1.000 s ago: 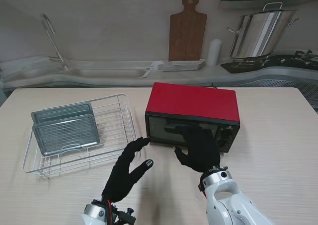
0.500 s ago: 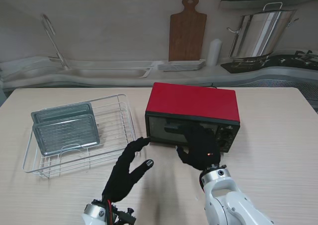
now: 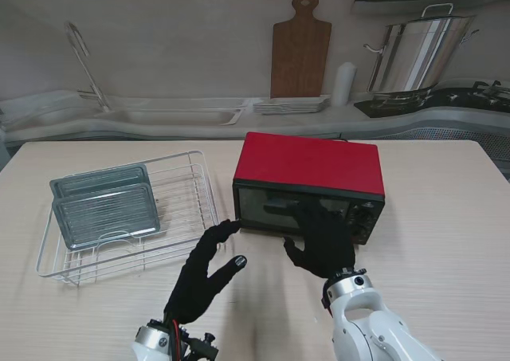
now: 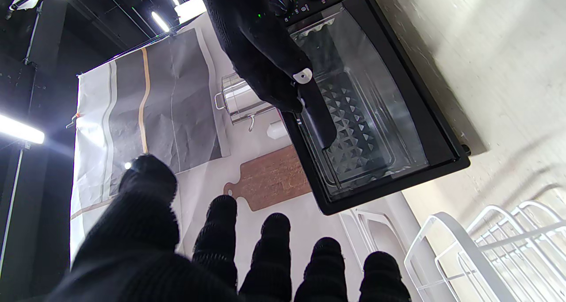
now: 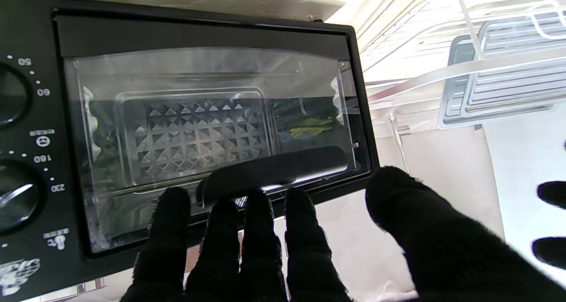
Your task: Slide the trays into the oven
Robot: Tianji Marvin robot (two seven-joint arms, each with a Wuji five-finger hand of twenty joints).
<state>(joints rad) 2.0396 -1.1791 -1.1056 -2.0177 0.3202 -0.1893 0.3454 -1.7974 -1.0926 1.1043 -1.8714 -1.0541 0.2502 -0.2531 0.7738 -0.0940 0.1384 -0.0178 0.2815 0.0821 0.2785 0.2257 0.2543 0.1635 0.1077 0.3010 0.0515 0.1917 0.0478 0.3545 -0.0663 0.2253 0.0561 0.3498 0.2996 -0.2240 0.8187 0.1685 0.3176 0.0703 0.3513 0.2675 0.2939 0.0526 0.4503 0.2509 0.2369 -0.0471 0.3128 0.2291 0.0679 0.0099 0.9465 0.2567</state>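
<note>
The red oven (image 3: 307,164) stands mid-table with its black glass door (image 3: 279,206) closed. My right hand (image 3: 322,238) is against the door front, its straight fingertips (image 5: 258,204) resting at the black door handle (image 5: 283,169) and its thumb apart; it is not closed around the handle. The left wrist view shows that hand (image 4: 256,41) covering one end of the handle (image 4: 320,120). My left hand (image 3: 205,272) is held open and spread above the table, empty, with its index tip near the oven's front left corner. Two ribbed metal trays (image 3: 105,214) (image 3: 100,179) lean in the wire rack (image 3: 203,187).
The rack stands left of the oven, close to my left hand. Two knobs (image 5: 11,94) sit on the door's right side. Behind the table are a sink with a faucet (image 3: 84,58), a cutting board (image 3: 300,50), stacked plates (image 3: 291,104) and a steel pot (image 3: 414,54).
My right hand has shifted slightly along the door front, staying at the handle. The left hand, the oven door and the trays have not moved.
</note>
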